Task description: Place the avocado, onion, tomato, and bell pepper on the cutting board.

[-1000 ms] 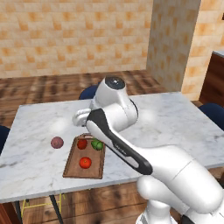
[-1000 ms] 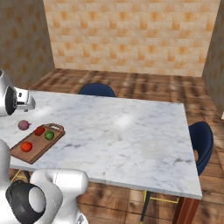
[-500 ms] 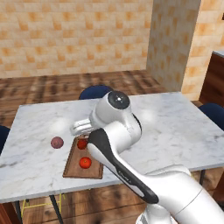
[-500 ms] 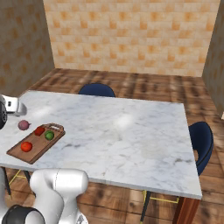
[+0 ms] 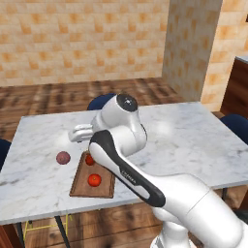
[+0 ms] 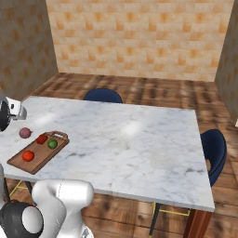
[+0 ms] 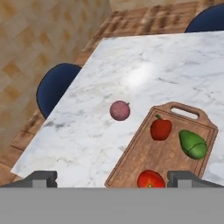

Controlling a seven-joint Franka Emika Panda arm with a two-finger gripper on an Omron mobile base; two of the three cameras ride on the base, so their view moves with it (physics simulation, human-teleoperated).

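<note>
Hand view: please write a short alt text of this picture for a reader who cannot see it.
A brown rectangular wooden cutting board with a handle cutout lies on a white marble table, holding a glossy green avocado, a red bell pepper and a red tomato. A dull purplish onion sits on the marble beside the board, apart from it. The end effector is open above them, holding nothing.

text: none legible; labels: none; numbers: none; signs: none

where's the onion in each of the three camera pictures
Left base view: onion on the marble, left of the cutting board.
Right base view: onion at far left, beyond the board's upper-left long side.
Hand view: onion near centre, upper left of the board.
Shared landmark: the cutting board.
</note>
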